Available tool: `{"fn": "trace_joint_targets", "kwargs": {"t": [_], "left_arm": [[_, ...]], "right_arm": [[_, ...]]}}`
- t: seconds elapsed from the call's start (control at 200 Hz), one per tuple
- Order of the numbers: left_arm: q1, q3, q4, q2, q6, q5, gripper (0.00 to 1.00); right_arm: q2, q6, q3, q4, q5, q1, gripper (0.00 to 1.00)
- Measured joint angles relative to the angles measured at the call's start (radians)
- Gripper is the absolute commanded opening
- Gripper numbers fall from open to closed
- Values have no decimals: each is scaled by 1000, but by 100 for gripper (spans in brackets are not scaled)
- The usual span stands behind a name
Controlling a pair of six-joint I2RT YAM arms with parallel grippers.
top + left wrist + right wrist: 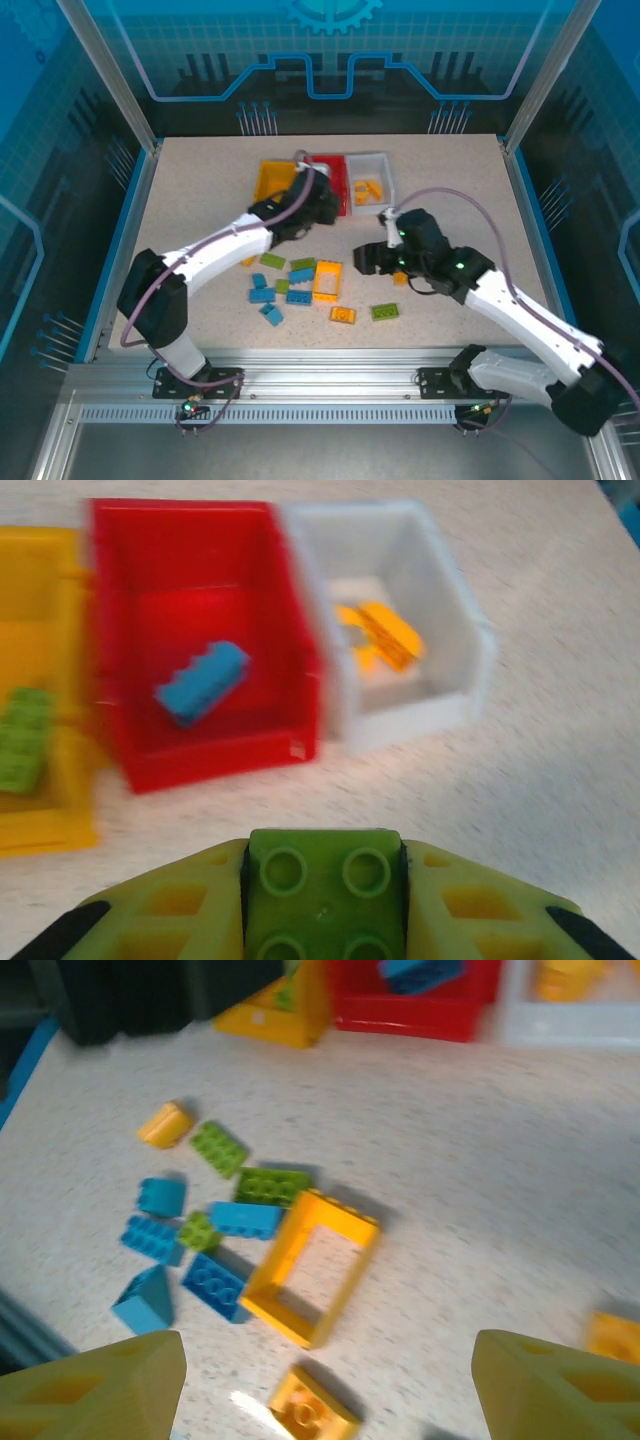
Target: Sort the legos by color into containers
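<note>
Left wrist view: a green lego (325,875) sits clamped in the left end effector (325,920), near the containers. The red bin (215,750) holds a blue brick (203,683), the white bin (410,715) orange bricks (385,635), the yellow bin (45,825) a green brick (25,738). Loose legos (215,1230) cluster on the table (480,1160) beneath the right end effector (328,1355) — spread wide, holding nothing.
</note>
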Motion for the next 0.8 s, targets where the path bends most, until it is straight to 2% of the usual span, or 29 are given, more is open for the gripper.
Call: {"fn": "trace_joint_targets", "kwargs": {"t": [0.13, 0.24, 0.555, 0.795], "left_arm": [[192, 4, -42, 40, 2, 57, 25], [276, 61, -99, 128, 21, 91, 25], [348, 260, -209, 373, 50, 131, 25], [351, 286, -255, 427, 50, 135, 44]], "right_arm": [[130, -11, 78, 70, 29, 85, 77], [238, -2, 151, 117, 59, 125, 76], [422, 63, 194, 352, 79, 142, 77], [457, 86, 196, 391, 76, 141, 77]]}}
